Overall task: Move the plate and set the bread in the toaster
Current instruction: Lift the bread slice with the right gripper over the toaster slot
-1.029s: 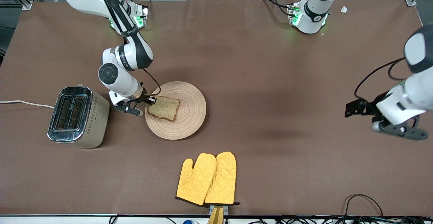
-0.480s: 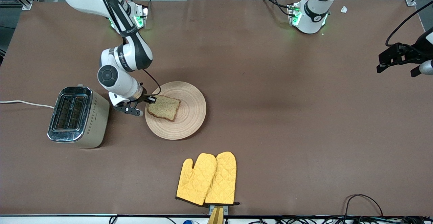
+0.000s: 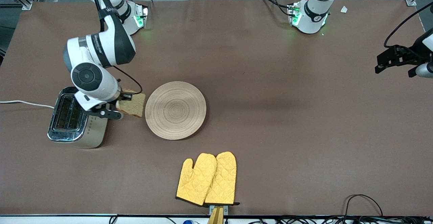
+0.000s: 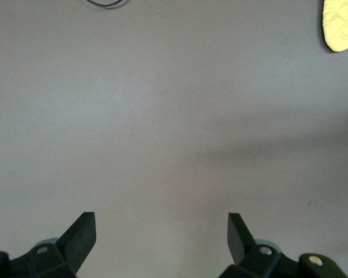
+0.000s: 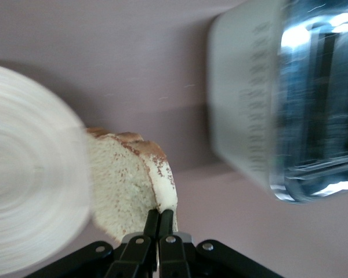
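Front view: right gripper (image 3: 122, 103) is holding the bread (image 3: 132, 105) by its edge, up in the air over the gap between the toaster (image 3: 77, 117) and the plate (image 3: 175, 110). The bread is clear of the plate and not in the toaster. Toaster is sitting toward the right arm's end of the surface (image 3: 270, 82), white cord (image 3: 23, 103) running off its end. Plate is lying bare just beside the toaster, toward the left arm's end from it. 2 yellow oven mitts (image 3: 207, 179) are lying nearer to the camera than the plate. Left gripper (image 3: 394, 61) is hanging at the left arm's end of the surface, well apart from all task things; the left arm is waiting.

Left wrist view: left gripper (image 4: 161, 231) is standing wide, nothing between its fingers (image 4: 81, 234), only bare surface under it. 1 mitt tip (image 4: 341, 24) is showing at the frame corner.

Right wrist view: right gripper (image 5: 158, 223) is pinching the bread (image 5: 127, 179) at the crust, fingers nearly touching each other. Plate (image 5: 29, 179) rim is overlapping the slice in this view; toaster (image 5: 278, 98) with its chrome slotted top is sitting off to the slice's other edge, apart from it.
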